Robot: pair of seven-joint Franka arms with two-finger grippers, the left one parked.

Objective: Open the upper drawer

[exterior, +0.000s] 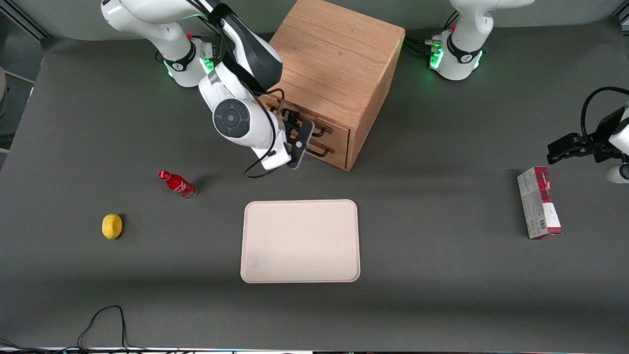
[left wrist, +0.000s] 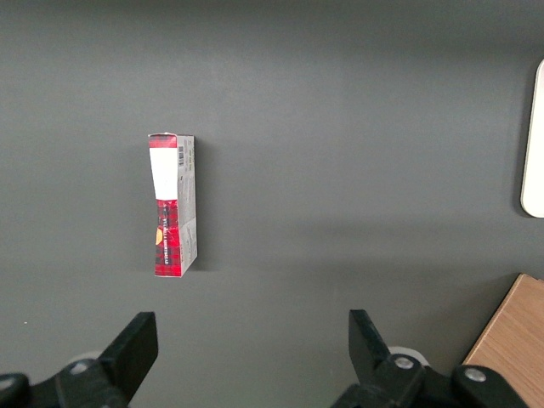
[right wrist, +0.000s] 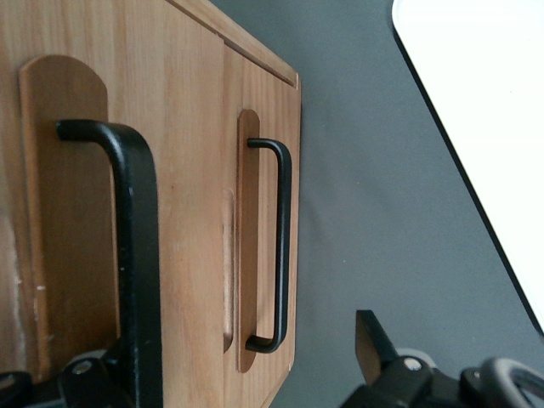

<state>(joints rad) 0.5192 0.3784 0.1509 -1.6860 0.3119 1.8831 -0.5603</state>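
The wooden cabinet (exterior: 334,59) stands at the back of the table. Its upper drawer (exterior: 339,133) is shut, flush with the lower drawer (exterior: 336,153). My right gripper (exterior: 295,129) is open, right in front of the drawer fronts at handle height. In the right wrist view the upper drawer (right wrist: 178,170) shows with its black bar handle (right wrist: 136,255) close up, just by one finger of the gripper (right wrist: 246,374). The lower drawer's handle (right wrist: 285,238) lies between the lines of the two fingers. The fingers hold nothing.
A beige tray (exterior: 300,241) lies nearer the front camera than the cabinet. A red bottle (exterior: 177,183) and a yellow lemon (exterior: 112,226) lie toward the working arm's end. A red and white box (exterior: 538,202) lies toward the parked arm's end.
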